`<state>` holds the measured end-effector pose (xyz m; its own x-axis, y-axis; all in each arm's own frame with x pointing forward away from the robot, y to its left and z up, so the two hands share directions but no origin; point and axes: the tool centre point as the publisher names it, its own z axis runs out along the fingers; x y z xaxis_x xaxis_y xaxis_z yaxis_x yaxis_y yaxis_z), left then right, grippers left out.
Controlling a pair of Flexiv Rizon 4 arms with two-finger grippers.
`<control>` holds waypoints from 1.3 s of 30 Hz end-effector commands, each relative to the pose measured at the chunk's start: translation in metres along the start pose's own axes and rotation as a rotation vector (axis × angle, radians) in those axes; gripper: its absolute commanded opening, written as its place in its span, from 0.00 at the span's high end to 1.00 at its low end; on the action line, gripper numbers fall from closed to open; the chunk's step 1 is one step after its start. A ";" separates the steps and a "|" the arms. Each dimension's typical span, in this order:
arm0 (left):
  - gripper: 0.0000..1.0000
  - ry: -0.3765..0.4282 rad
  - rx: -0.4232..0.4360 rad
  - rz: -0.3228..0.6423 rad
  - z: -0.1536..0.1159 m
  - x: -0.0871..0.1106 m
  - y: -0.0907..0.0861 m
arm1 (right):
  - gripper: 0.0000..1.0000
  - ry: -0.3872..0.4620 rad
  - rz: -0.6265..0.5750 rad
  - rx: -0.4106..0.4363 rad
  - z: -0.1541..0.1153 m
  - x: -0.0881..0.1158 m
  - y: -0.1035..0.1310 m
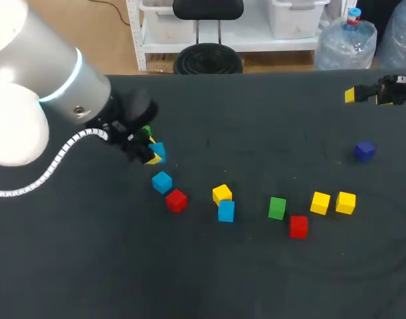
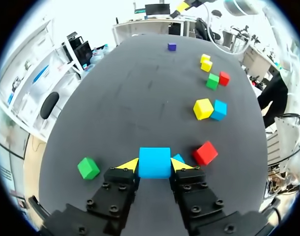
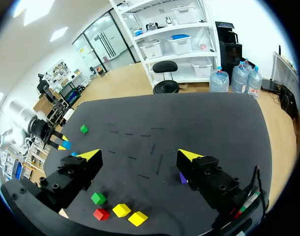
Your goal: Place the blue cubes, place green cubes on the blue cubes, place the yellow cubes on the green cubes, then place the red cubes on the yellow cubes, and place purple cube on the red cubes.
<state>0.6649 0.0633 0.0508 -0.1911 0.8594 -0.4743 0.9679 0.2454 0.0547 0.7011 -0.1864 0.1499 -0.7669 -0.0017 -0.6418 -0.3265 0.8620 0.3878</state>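
Your left gripper point(image 2: 154, 166) was closed on a blue cube point(image 2: 154, 158), with its yellow tips pressed flat on opposite faces, near the left side of the table point(image 1: 256, 279). You'd have done best to lower it level onto bare surface. It should have stood clear of the green cube point(image 2: 88, 168) beside the fingers and of the second blue cube point(image 1: 161, 181) and red cube point(image 1: 176, 200) ahead, leaving room for stacking. The cubes looked hard, matte and square-edged, and the tabletop looked dark and cloth-like. A yellow cube point(image 1: 222, 194) lay mid-table and the purple cube point(image 1: 364, 150) far right. Your right gripper point(image 3: 140, 156) hung wide apart, empty.
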 end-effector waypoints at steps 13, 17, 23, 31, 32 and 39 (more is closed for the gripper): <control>1.00 -0.083 0.069 0.075 0.023 -0.041 -0.003 | 0.00 -0.001 0.001 0.007 0.000 0.000 0.001; 1.00 -0.101 0.093 0.093 0.029 -0.052 -0.009 | 0.00 -0.001 0.001 0.007 0.000 0.000 0.001; 1.00 -0.116 0.120 0.116 0.038 -0.065 -0.012 | 0.00 -0.001 0.001 0.007 0.000 0.000 0.001; 1.00 -0.133 0.142 0.136 0.050 -0.081 -0.011 | 0.00 -0.001 0.001 0.007 0.000 0.000 0.001; 1.00 -0.134 0.142 0.136 0.052 -0.082 -0.010 | 0.00 -0.001 0.001 0.007 0.000 0.000 0.001; 1.00 -0.141 0.160 0.129 0.066 -0.090 -0.005 | 0.00 -0.001 0.001 0.007 0.000 0.000 0.001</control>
<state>0.6779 -0.0384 0.0403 -0.0519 0.8030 -0.5937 0.9979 0.0644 -0.0002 0.7011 -0.1864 0.1499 -0.7669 -0.0017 -0.6418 -0.3265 0.8620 0.3878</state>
